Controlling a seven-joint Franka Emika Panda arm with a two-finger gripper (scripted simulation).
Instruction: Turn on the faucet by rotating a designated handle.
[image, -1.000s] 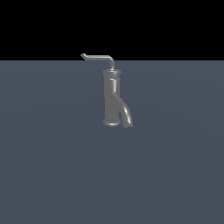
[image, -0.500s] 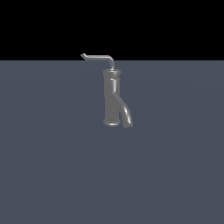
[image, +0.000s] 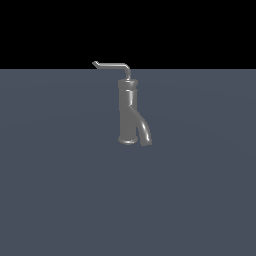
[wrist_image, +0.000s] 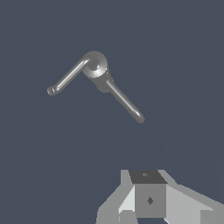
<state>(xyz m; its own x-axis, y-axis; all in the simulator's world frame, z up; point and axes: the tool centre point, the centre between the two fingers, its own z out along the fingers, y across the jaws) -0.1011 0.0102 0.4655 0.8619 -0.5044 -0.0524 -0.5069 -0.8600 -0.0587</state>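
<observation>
Exterior view, left to right: handle (image: 114, 65), a thin grey rod, tip upturned at the exterior view's left, running level to the right and bending down into the top of the faucet (image: 128, 112). Faucet body stands upright on the grey bench (image: 60, 190), roughly centre of the view, collar near its top. Spout (image: 143, 131) curves down and out toward the exterior view's right. No arm in this view, so nothing touches the faucet here.

Wrist view looks down on the faucet top: two slim rods leave the round cap (wrist_image: 95, 64), one longer with a small knobbed tip, one straight. Judging by the upturned tip, the longer one (wrist_image: 68, 78) is the handle, the other (wrist_image: 124, 103) probably the spout seen from above; not certain.

Tool (wrist_image: 148, 199) shows only as grey blocky housing at the frame edge, well apart from the faucet, holding nothing; fingertips are not visible, so can't tell how far open.

Judgement: approach stage, no contact. The long lever reach suits a sideways push near the tip.
</observation>
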